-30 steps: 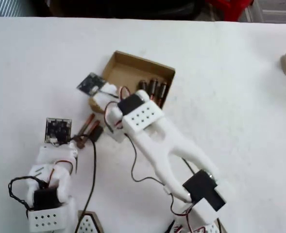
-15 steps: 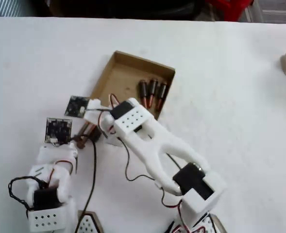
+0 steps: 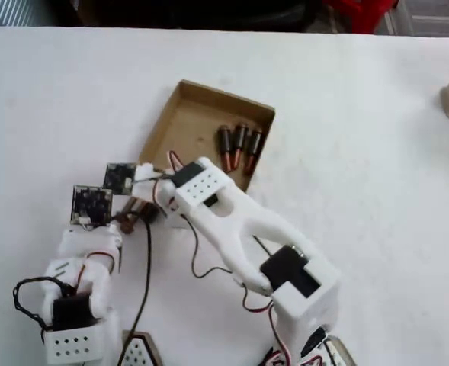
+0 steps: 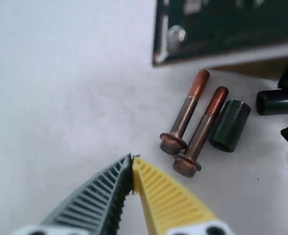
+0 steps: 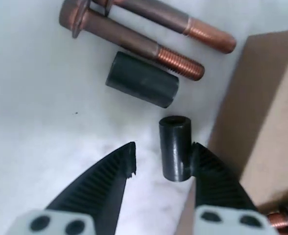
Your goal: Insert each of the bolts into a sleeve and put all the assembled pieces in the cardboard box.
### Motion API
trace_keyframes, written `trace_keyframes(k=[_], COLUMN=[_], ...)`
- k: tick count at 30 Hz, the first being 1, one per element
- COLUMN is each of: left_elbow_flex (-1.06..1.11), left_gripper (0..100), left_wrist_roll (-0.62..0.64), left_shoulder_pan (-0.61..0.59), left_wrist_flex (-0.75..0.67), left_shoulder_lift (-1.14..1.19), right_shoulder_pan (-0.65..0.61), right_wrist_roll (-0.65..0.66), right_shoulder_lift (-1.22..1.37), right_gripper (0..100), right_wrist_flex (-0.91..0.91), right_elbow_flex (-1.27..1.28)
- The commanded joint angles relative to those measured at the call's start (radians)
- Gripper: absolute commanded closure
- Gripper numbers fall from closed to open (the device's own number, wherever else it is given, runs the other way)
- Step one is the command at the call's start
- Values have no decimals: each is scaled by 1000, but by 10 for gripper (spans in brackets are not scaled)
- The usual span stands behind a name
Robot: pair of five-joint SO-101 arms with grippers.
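At far left we see the left hand [image 4: 132, 165] closed, its two fingers meeting at the tips with nothing between them, close to the white surface [image 3: 346, 114]. Just beyond it two bolts lie side by side, the outer bolt [image 4: 185, 119] and the inner bolt [image 4: 202, 132], with their heads toward the left hand. The bolt-side sleeve [image 4: 230, 126] lies just beside the inner bolt's threaded end. Next we find the right hand [image 5: 163, 155] open, one finger on either side of the box-side sleeve [image 5: 175, 154]. That sleeve lies on the surface just beside the cardboard box [image 3: 228, 95]; we cannot tell whether a finger touches it. Farther right, inside the box near its right wall in the high view, three assembled pieces [image 3: 239, 146] lie side by side.
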Motion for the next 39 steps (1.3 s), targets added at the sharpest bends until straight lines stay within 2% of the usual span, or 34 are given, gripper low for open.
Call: trace_keyframes(k=[1, 9, 13, 18, 25, 27, 32, 36, 39], left_elbow_flex=[-2, -2, -2, -2, -2, -2, -2, -2, -2], left_gripper=[977, 977, 977, 977, 977, 977, 977, 977, 977], left_wrist_roll=[-11, -11, -11, -11, -11, -11, -11, -11, -11], left_shoulder_pan=[8, 8, 8, 8, 8, 8, 8, 8, 8], left_wrist_flex=[3, 3, 3, 3, 3, 3, 3, 3, 3], left_shoulder_lift=[-7, -7, -7, -7, -7, -7, -7, -7, -7], right_shoulder_pan=[21, 50, 51, 51, 56, 56, 51, 56, 56], right_wrist_roll=[17, 18, 18, 18, 18, 18, 18, 20, 80], right_shoulder_lift=[30, 151, 156, 156, 156, 156, 154, 154, 163], right_gripper=[865, 868, 869, 927, 927, 916, 795, 823, 855], right_wrist_flex=[-7, -1, 54, 79, 105, 107, 173, 196, 196], right_elbow_flex=[-74, -167, -199, -206, -206, -206, -244, -265, -261])
